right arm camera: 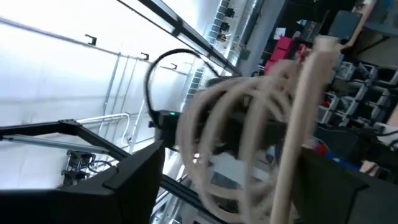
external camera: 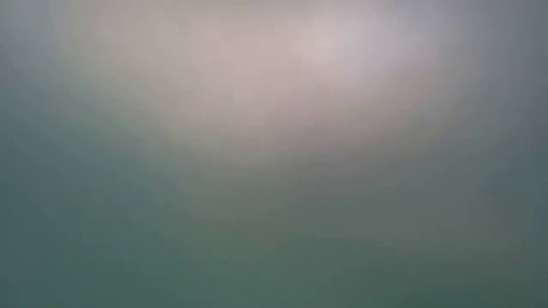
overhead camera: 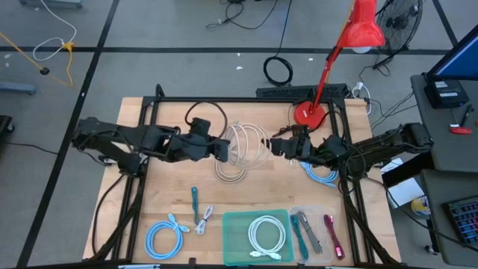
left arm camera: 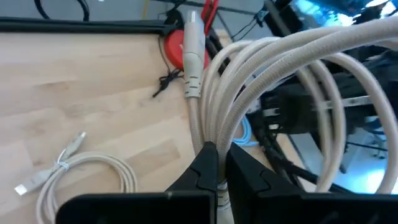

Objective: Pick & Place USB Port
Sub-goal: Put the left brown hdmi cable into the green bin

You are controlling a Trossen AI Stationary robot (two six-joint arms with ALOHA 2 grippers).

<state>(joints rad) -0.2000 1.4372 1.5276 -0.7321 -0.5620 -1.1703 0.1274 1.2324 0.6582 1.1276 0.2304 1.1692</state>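
The left gripper [left arm camera: 217, 163] pinches a braided beige cable coil [left arm camera: 292, 68] between closed fingers (loops lifted clear); the right gripper [overhead camera: 280, 145] stands wide beside it, holding nothing.

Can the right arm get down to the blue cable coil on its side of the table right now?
Probably yes: the right gripper is open and empty, beside the coil the left gripper holds, and the blue cable coil lies under its forearm, so it must pull back first.
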